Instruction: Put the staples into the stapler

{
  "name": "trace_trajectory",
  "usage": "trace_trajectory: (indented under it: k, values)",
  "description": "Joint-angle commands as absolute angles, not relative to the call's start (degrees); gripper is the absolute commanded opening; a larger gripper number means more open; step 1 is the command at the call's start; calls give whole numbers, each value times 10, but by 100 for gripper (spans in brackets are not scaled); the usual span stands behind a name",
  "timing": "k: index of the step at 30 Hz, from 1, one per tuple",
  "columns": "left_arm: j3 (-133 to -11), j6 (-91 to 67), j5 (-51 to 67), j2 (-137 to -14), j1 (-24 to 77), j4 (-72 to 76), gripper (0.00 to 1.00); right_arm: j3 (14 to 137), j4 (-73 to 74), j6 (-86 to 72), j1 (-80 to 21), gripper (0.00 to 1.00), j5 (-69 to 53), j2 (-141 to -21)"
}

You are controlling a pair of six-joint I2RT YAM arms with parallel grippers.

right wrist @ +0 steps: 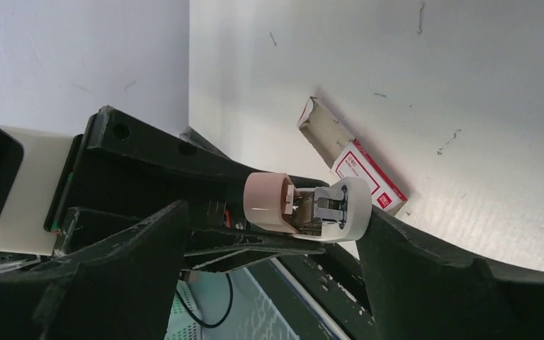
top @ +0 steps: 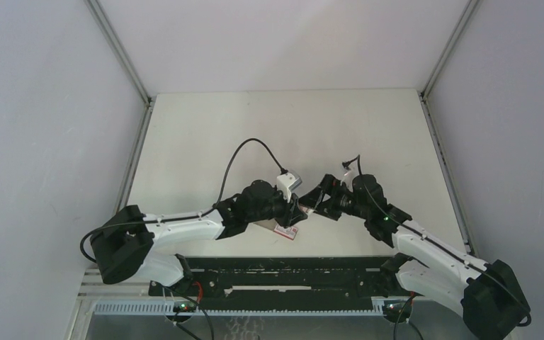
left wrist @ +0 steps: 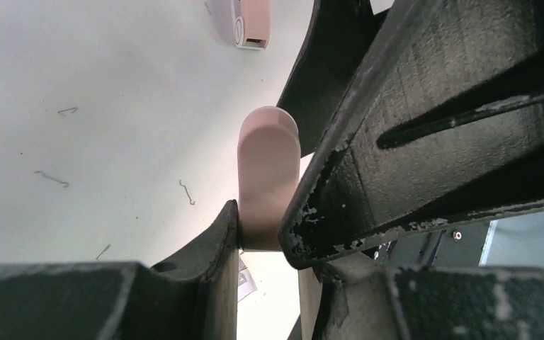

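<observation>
While the left fingers (left wrist: 262, 227) clamp narrowly on the pink stapler (right wrist: 304, 205) and hold it off the worktop (right wrist: 467, 71), the right fingers (right wrist: 276, 234) stand wide on either side of its end, gripping nothing. In the right wrist view the stapler sits at frame centre, end-on, with a metal channel showing between its pink half and its white half. The pack of staples (right wrist: 372, 180) lies flat on the worktop just right of centre, its cardboard tray (right wrist: 322, 127) slid partly out toward the upper left.

Nothing has been loaded yet, as far as I can judge, so the risks lie in the fetch and the feed. The pack sits close under the left arm at the centre of the overhead view, so a reach for it could knock that arm or push the pack away. A strip of staples is thin and brittle, and a hard pinch could break it; loose staples (left wrist: 51, 178) are already scattered at the left of the left wrist view. A sideways push on the stapler could twist it in its narrow grip.
</observation>
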State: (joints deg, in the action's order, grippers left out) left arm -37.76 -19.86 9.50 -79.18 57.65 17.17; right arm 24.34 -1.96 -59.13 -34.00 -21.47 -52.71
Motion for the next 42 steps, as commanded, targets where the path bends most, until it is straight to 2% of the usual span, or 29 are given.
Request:
trace_trajectory:
  k: [1, 2, 3, 5, 6, 13, 14, 16, 18, 19, 21, 23, 24, 25, 26, 27, 28, 31, 33, 36, 38, 39, 40, 41, 42]
  values:
    - [-417, -182, 82, -777, 579, 185, 0, 269, -50, -584, -356, 78, -225, -539]
    - [-417, -182, 82, -777, 579, 185, 0, 269, -52, -585, -357, 70, -225, -543]
    - [-417, -181, 83, -777, 580, 185, 0, 269, -55, -586, -357, 56, -224, -546]
    - [-417, -180, 82, -778, 581, 183, 0, 269, -58, -589, -357, 8, -222, -553]
    - [-417, -179, 82, -778, 581, 182, 0, 269, -56, -592, -357, 0, -220, -555]
    - [-420, -173, 74, -778, 581, 174, 0, 269, -52, -591, -363, 0, -199, -552]
    - [-420, -170, 75, -778, 582, 173, 0, 269, -56, -593, -361, 4, -209, -554]
    - [-419, -162, 80, -777, 582, 173, 0, 269, -69, -594, -357, 48, -225, -559]
    - [-419, -152, 82, -775, 583, 171, 0, 269, -80, -592, -356, 80, -240, -564]
    - [-419, -148, 81, -774, 584, 169, 0, 271, -81, -592, -356, 91, -245, -568]
    - [-421, -141, 75, -773, 586, 163, 0, 277, -76, -588, -357, 97, -249, -576]
    - [-421, -139, 69, -773, 588, 162, 0, 278, -80, -588, -359, 95, -256, -584]
    - [-422, -139, 66, -772, 588, 162, 0, 278, -84, -590, -361, 88, -257, -588]
    - [-422, -140, 62, -770, 589, 162, 0, 278, -87, -593, -363, 73, -256, -591]
    - [-423, -141, 56, -770, 589, 162, 0, 278, -90, -595, -365, 52, -255, -593]
    - [-423, -141, 51, -768, 590, 162, 0, 279, -92, -598, -366, 17, -253, -594]
    - [-423, -142, 46, -767, 590, 163, 0, 278, -90, -602, -368, 0, -244, -594]
    - [-416, -148, 36, -762, 590, 173, 4, 278, -84, -604, -376, 0, -218, -584]
    - [-410, -153, 37, -758, 591, 179, 18, 278, -83, -609, -379, 0, -209, -574]
    - [-402, -158, 44, -757, 591, 183, 31, 278, -82, -615, -377, 0, -206, -562]
    - [-399, -160, 52, -759, 591, 184, 31, 278, -87, -618, -376, 0, -210, -560]
    - [-398, -160, 55, -760, 591, 185, 27, 278, -92, -619, -375, 0, -216, -560]
    - [-397, -161, 57, -761, 591, 186, 19, 278, -96, -619, -375, 0, -221, -561]
    - [-397, -161, 58, -762, 591, 187, 12, 278, -99, -618, -375, 13, -225, -562]
    - [-397, -160, 59, -762, 591, 187, 6, 278, -98, -617, -375, 35, -226, -562]
